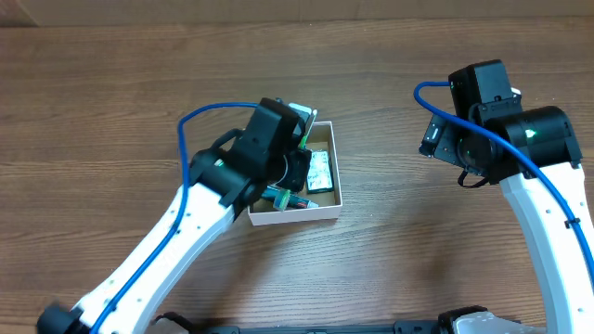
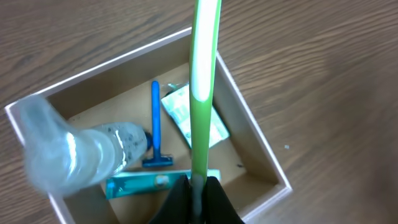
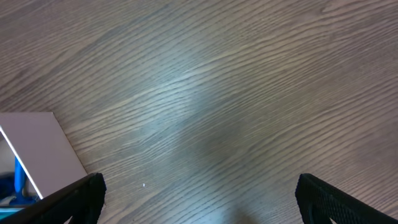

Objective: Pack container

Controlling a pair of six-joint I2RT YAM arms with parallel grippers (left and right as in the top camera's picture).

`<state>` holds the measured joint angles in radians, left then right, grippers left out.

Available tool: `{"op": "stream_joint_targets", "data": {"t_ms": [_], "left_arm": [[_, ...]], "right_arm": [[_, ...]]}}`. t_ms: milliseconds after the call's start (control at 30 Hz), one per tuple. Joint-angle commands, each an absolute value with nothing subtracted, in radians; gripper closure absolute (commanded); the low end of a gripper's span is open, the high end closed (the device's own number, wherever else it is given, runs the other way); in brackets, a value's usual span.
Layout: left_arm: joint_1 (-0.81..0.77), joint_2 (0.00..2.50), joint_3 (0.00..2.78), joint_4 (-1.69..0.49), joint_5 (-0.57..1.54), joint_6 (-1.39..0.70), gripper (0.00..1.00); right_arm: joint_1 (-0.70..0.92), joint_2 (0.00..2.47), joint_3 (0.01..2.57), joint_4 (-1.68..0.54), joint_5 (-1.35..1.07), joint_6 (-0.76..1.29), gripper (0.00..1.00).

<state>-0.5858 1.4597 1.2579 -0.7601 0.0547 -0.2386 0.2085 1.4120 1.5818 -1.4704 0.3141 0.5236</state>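
Note:
The container [image 1: 336, 181] is a shallow white-walled box with a brown floor, at the table's middle. In the left wrist view [image 2: 261, 146] it holds a blue razor [image 2: 155, 124], a teal toothpaste tube [image 2: 146, 182], a white sachet [image 2: 180, 112] and a clear bottle [image 2: 81, 155]. My left gripper [image 2: 198, 190] is shut on a green-and-white toothbrush [image 2: 202, 74] and holds it above the container's inside; it also shows in the overhead view [image 1: 295, 162]. My right gripper [image 3: 199, 199] is open and empty over bare wood, right of the container, whose corner shows in the right wrist view [image 3: 37, 146].
The wooden table [image 1: 418, 250] surrounds the container on all sides. The right arm [image 1: 506, 139] hangs over the table's right part. The left arm [image 1: 186, 232] reaches in from the lower left and covers the container's left side.

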Motion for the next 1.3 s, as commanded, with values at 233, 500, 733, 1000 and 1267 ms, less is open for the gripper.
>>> {"op": "stream_joint_targets", "data": {"t_ms": [233,500,733,1000,1267], "left_arm": [[-0.589,1.591,1.272,-0.736,-0.033,-0.179,0.80],[-0.588,1.540,1.338,-0.791,-0.003,-0.186,0.28],[-0.491,1.373,1.470,-0.920,-0.122,-0.264,0.18],[-0.225,1.292,1.471,-0.993,-0.167,-0.300,0.00],[-0.177,1.307,1.468,-1.024,-0.165,-0.300,0.00]], "right_arm": [[0.206,1.405,1.596,-1.468,0.324,0.531,0.00],[0.206,1.405,1.596,-1.468,0.324,0.531,0.00],[0.206,1.405,1.596,-1.468,0.324,0.531,0.00],[0.206,1.405,1.596,-1.468,0.324,0.531,0.00],[0.206,1.405,1.596,-1.468,0.324,0.531,0.00]]}}
